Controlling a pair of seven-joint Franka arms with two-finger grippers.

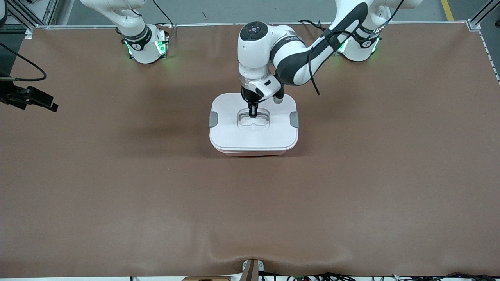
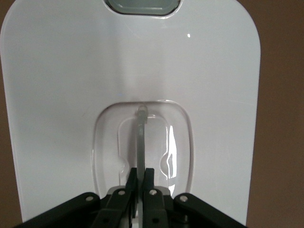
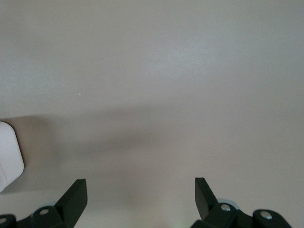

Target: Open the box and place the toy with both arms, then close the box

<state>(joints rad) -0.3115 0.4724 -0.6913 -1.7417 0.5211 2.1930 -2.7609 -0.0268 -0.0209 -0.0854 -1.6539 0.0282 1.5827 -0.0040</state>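
box (image 1: 254, 134) mid-table, white lid (image 1: 234, 132) on, grey clips (image 1: 213, 119) at both short ends. toy not visible. left gripper (image 1: 252, 114) down in the lid's clear recessed handle (image 2: 141, 137), fingers (image 2: 131, 178) pinched together on the thin handle bar. right gripper (image 3: 141, 190) waiting above bare brown table (image 1: 117, 175) toward the right arm's end, fingers (image 3: 75, 195) spread wide, nothing between them; corner of a white object (image 3: 8, 156) at the edge of the right wrist view.
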